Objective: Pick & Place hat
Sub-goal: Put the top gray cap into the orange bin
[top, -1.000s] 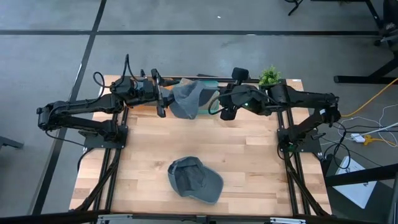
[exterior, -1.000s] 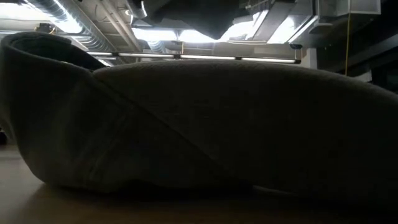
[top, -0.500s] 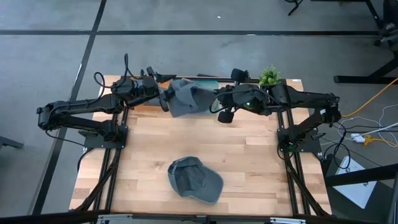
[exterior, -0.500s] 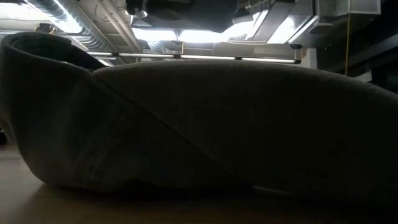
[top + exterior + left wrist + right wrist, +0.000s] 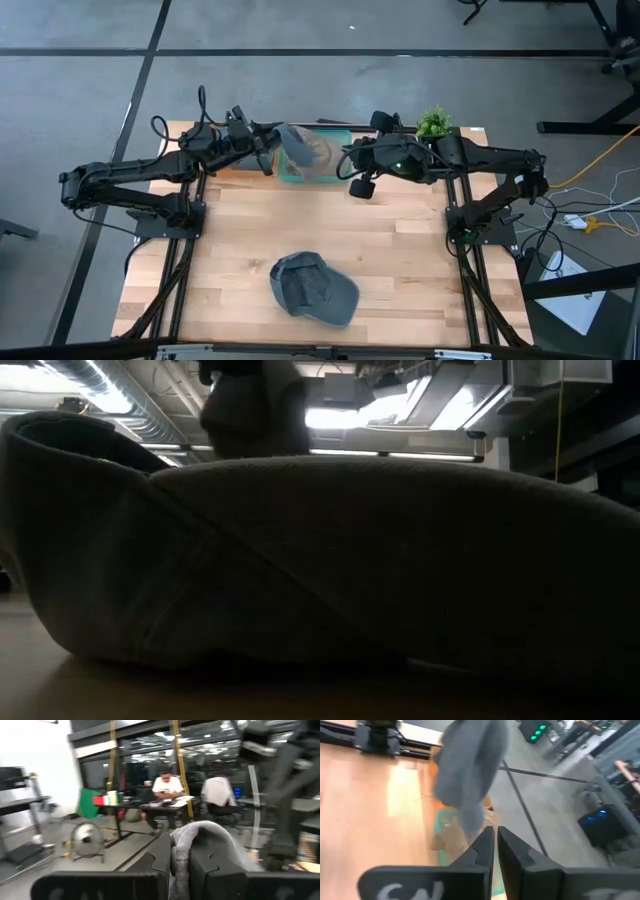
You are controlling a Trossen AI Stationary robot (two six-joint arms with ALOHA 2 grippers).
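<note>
A grey hat (image 5: 297,143) hangs bunched at the table's far edge, above a teal tray (image 5: 332,178). My left gripper (image 5: 272,152) is shut on it, reaching in from the left. The low view shows the hat (image 5: 255,410) at the top of the picture. My right gripper (image 5: 347,166) is shut just to the hat's right, with its fingertips (image 5: 487,832) close to the hat's lower end (image 5: 475,822). A second grey hat (image 5: 312,290) lies upside down near the table's front and fills the low view (image 5: 350,560). My left gripper pinches a bunched fold of the hat's cloth (image 5: 181,847) between its two fingers. The fingers lie about level and come from the table's left. The hat is lifted clear and bulges past the fingers (image 5: 210,837), hanging slack over the tray. My right gripper: I cannot tell whether its shut fingertips touch the hat's lower end.
A small green plant (image 5: 433,122) stands at the far right corner behind the right arm. Bare wooden table (image 5: 400,250) lies between the tray and the second hat. People sit at desks in the room beyond the table (image 5: 167,785).
A second ago the hat was spread wide between the two grippers. It now hangs narrow and bunched from my left gripper, shifted toward the table's left and far edge, over the tray. My left gripper has taken hold of it and moved a little toward the far edge.
</note>
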